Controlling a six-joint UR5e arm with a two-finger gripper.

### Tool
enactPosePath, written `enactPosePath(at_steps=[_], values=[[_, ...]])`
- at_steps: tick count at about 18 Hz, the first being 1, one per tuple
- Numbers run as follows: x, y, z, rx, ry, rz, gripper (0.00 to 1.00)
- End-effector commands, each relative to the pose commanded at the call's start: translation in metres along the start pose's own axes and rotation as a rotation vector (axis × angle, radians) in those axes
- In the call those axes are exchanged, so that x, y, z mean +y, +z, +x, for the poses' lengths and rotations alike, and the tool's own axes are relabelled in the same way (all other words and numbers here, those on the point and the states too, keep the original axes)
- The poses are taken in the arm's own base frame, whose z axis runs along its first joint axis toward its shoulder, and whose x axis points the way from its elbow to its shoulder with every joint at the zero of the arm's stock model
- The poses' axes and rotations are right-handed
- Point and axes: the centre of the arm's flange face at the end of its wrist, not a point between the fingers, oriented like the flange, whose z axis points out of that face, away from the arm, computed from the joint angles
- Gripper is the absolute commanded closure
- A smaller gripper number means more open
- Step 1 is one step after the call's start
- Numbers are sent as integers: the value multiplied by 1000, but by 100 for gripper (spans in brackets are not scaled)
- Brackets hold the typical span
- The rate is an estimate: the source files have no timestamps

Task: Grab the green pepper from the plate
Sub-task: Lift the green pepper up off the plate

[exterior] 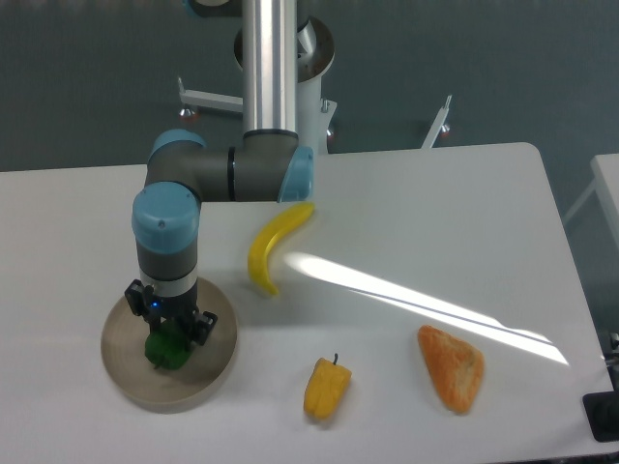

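The green pepper (164, 353) is small, dark and glossy, and it sits near the middle of the round beige plate (219, 360) at the table's front left. My gripper (170, 332) comes straight down onto it from above. Its black fingers are drawn in against the pepper's top and sides, so it is shut on the pepper. The wrist and fingers hide the pepper's upper part. I cannot tell whether the pepper still touches the plate.
A yellow banana (271, 246) lies just behind and to the right of the plate. A yellow pepper with a dark stem (326, 388) lies to the plate's right, and an orange bread piece (452, 368) further right. The arm's base column (269, 68) stands at the back.
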Motion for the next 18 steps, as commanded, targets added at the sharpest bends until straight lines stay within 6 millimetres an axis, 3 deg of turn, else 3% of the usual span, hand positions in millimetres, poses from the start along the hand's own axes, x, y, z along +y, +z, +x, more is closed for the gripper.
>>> enactPosePath(at_steps=[5,9,12,18], values=[[47,-70,-65,-8,85,-57,75],[80,-105,-105,-12,139,-70,75],[93,-104,-122,-4,171,-84,75],[90,-104,-120,-13,175,-76,75]])
